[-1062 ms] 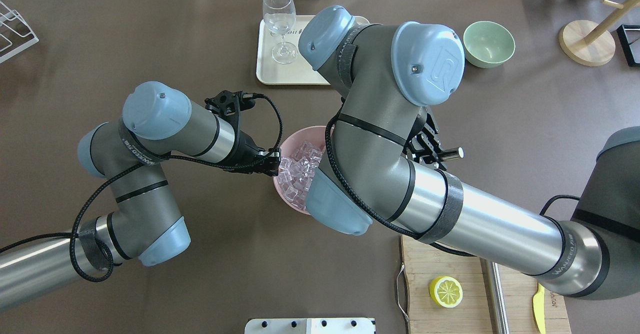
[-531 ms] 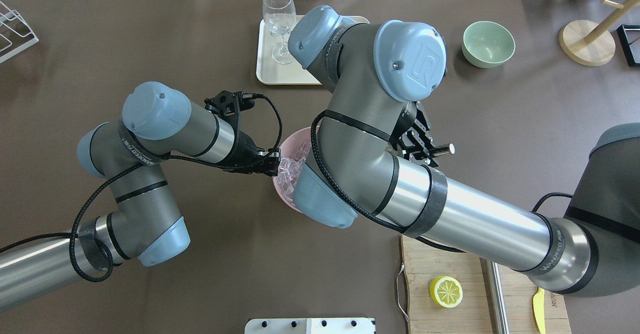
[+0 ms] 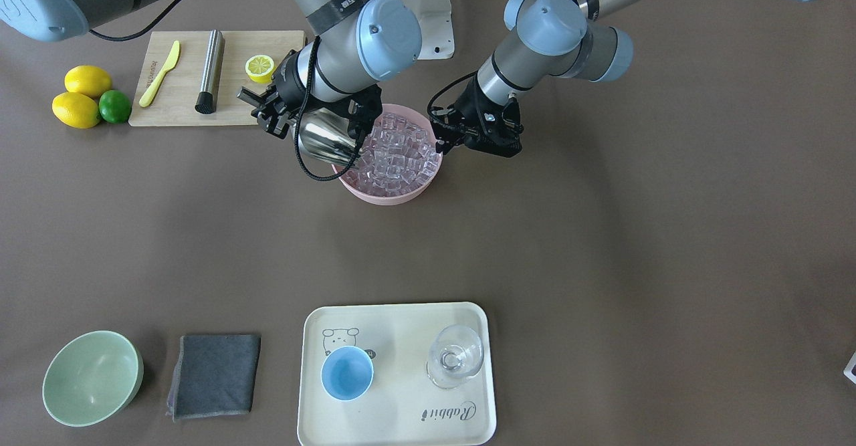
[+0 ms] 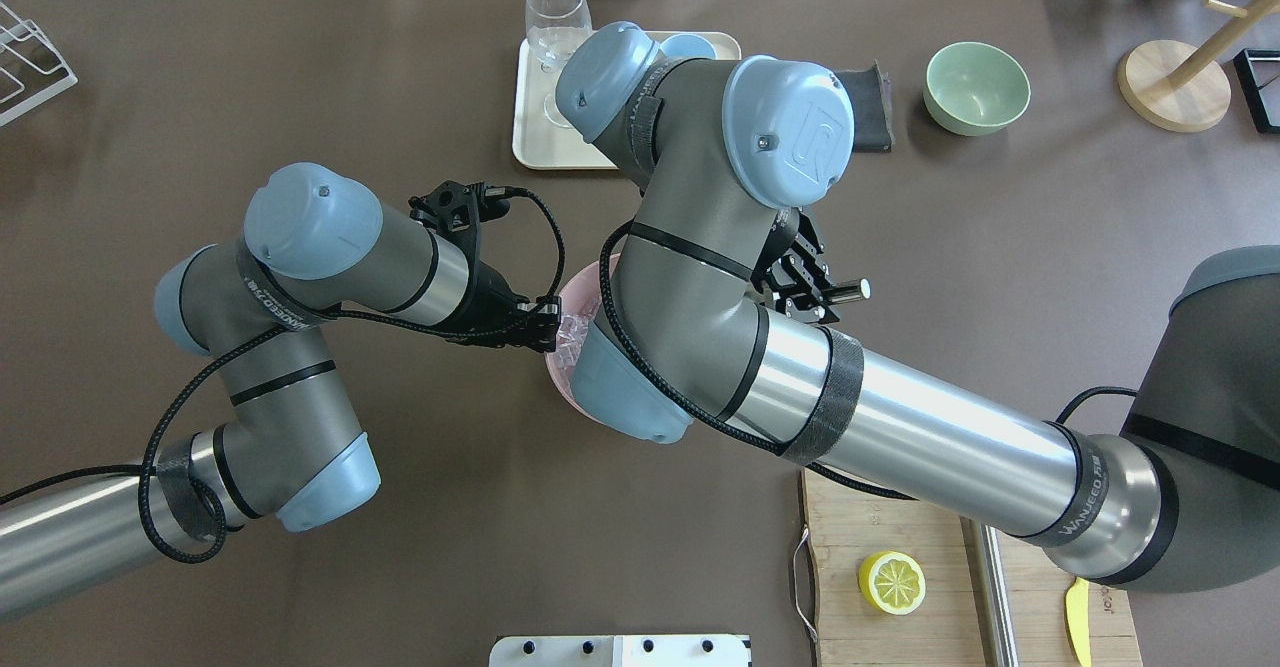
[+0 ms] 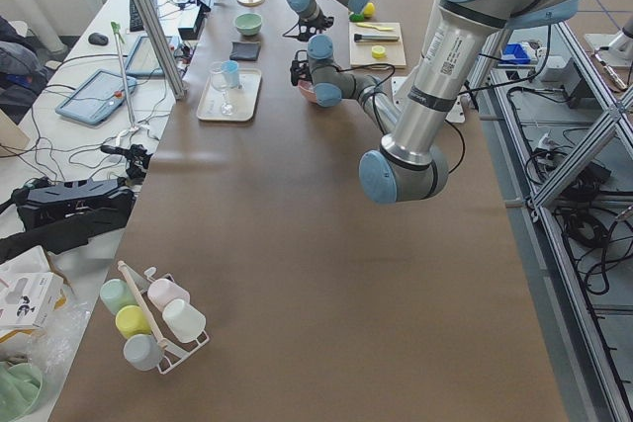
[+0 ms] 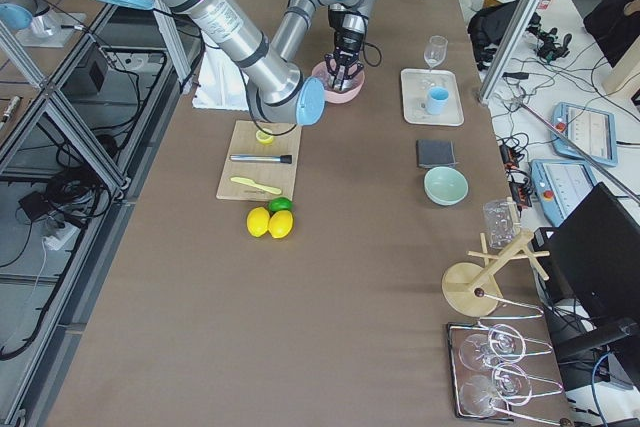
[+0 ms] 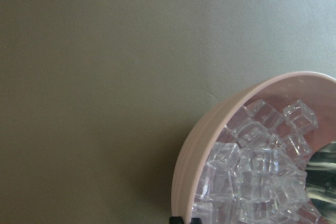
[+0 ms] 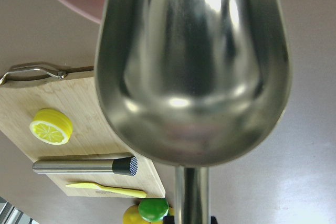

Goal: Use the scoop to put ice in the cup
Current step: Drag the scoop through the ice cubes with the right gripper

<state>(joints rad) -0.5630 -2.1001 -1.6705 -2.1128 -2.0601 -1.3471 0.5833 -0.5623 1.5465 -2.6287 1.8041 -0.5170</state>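
Ice (image 3: pixel 394 155), clear cubes in pink bowl (image 3: pixel 384 197) | step: filling shiny steel scoop (image 3: pixel 326 140), empty, clamped by right gripper (image 3: pixel 273 110) | left gripper (image 3: pixel 447 140) at rim, grip unclear | next: dig, lift level

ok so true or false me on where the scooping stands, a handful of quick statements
1. The scoop has an empty trough. True.
2. The cup has ice in it. False: it is empty and stands on the tray.
3. The ice lies in a pale green bowl. False: it fills the pink bowl; the green bowl is empty.
4. The right gripper holds the scoop by its handle. True.
5. A whole lemon lies on the wooden board. False: a lemon half lies there.
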